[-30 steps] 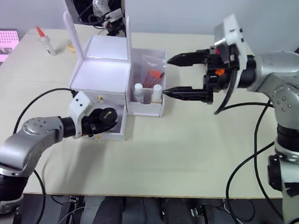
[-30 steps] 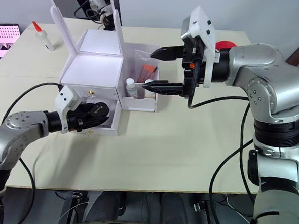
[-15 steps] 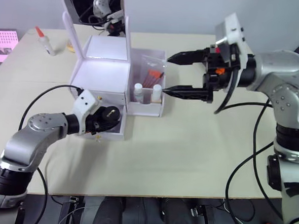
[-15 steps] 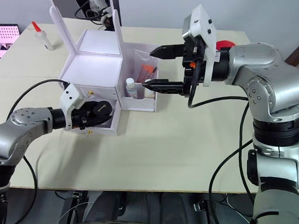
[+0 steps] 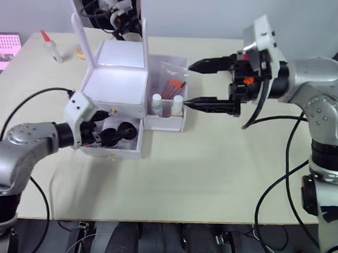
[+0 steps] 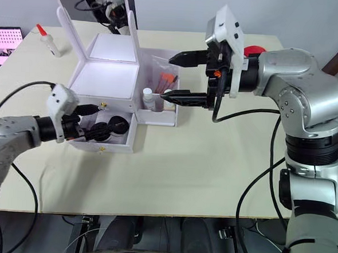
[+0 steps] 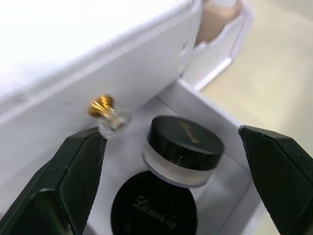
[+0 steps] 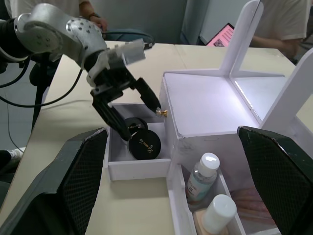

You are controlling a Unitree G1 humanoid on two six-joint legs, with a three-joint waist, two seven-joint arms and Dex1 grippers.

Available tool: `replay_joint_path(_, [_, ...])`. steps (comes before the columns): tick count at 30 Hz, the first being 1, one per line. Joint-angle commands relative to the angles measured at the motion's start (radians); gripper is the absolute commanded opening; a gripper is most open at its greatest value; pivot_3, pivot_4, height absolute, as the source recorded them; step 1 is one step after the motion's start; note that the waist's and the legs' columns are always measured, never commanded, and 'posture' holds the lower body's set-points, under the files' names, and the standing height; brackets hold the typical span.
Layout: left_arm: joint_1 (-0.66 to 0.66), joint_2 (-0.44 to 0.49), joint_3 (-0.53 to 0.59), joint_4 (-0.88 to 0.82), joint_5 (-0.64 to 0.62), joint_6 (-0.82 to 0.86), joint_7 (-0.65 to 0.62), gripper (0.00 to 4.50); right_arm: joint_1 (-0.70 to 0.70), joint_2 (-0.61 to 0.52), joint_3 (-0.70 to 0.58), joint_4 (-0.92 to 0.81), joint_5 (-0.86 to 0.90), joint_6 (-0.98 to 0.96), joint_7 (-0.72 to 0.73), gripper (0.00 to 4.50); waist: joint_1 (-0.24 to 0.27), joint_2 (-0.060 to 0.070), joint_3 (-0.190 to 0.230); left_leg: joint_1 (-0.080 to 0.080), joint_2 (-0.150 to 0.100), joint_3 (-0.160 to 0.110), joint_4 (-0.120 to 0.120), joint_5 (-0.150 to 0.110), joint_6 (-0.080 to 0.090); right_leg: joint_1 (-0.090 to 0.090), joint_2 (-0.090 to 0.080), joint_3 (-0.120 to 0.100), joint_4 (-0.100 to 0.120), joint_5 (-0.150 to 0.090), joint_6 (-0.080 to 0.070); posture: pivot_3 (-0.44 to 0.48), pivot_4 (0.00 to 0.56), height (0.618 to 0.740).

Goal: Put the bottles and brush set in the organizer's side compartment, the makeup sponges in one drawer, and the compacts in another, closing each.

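The white organizer [image 5: 117,86] has its lower drawer [image 5: 124,153] pulled open, with two black-lidded compacts [image 7: 183,149] [image 7: 154,218] lying in it. My left gripper [image 5: 104,129] is open at the drawer's left end, its fingers on either side of the compacts and touching neither. The upper drawer is shut, its gold knob [image 7: 102,105] just ahead of one finger. Two white-capped bottles [image 5: 157,101] [image 5: 177,102] and the bagged brush set [image 5: 173,84] stand in the side compartment [image 5: 163,124]. My right gripper [image 5: 187,86] hovers open just right of that compartment. The makeup sponges are hidden.
The organizer's mirror [image 5: 104,5] stands upright at the back. A small red-capped bottle [image 5: 50,46] lies at the far left, near a pink item [image 5: 3,44]. A red object [image 6: 254,50] sits behind my right arm. A person [image 8: 274,19] is beyond the table.
My left gripper has risen a little and opened wider over the drawer, leaving both compacts showing inside it. The right arm has not moved.
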Motion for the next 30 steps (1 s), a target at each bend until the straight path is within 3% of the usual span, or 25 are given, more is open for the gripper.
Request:
replay_joint_path(1, [0.03,0.03,0.097,-0.083,-0.065,0.026,-0.013,4.48,-0.016,0.005,-0.012,-0.004,0.006,-0.024,0.006,4.5,0.0,0.0,0.0,0.0,0.0,0.0,0.0,0.0,0.0,0.0,0.0,0.0,0.0,0.0,0.0,0.0,0.15,0.74])
replay_joint_path(3, [0.069,0.042,0.142,-0.105,-0.08,0.037,-0.011,4.48,-0.019,0.01,-0.005,0.004,0.003,-0.031,0.01,4.5,-0.001,0.0,0.0,0.0,0.0,0.0,0.0,0.0,0.0,0.0,0.0,0.0,0.0,0.0,-0.001,0.0,0.15,0.74])
replay_joint_path(6, [0.122,0.052,0.162,-0.101,-0.073,0.045,0.002,3.61,-0.023,0.018,0.0,0.012,0.002,-0.04,0.012,4.5,-0.001,0.0,0.0,0.0,0.0,0.0,0.0,0.0,0.0,0.0,0.0,0.0,0.0,-0.001,-0.001,0.0,0.15,0.74])
replay_joint_path(12, [0.147,0.046,0.11,-0.054,-0.01,0.008,0.032,0.44,-0.027,0.025,0.001,0.018,0.0,-0.042,0.011,4.5,0.002,0.0,0.0,0.0,0.001,0.0,0.001,0.0,0.0,0.0,0.0,0.0,0.001,-0.001,-0.003,0.0,0.15,0.74])
replay_joint_path(13, [0.132,0.033,0.094,-0.048,-0.008,0.003,0.037,0.07,-0.027,0.025,0.001,0.018,-0.001,-0.043,0.011,4.5,0.002,0.0,0.0,0.0,0.001,0.0,0.001,0.0,0.0,0.0,0.0,0.0,0.001,-0.001,-0.003,0.0,0.15,0.74])
replay_joint_path(23, [0.007,-0.053,-0.057,0.056,0.058,-0.058,0.062,0.07,-0.021,0.019,-0.007,0.003,-0.003,-0.032,-0.001,4.5,0.0,0.0,0.0,0.0,0.001,0.0,0.001,0.0,0.0,0.001,0.001,0.0,0.0,0.0,-0.001,0.0,0.15,0.74])
replay_joint_path(30, [0.0,-0.067,-0.113,0.087,0.102,-0.091,0.051,0.07,-0.02,0.013,-0.013,-0.011,0.002,-0.02,-0.013,4.5,0.001,0.0,0.0,0.0,0.001,0.0,0.001,0.0,0.0,0.001,0.001,0.0,0.0,0.0,0.0,0.0,0.15,0.74])
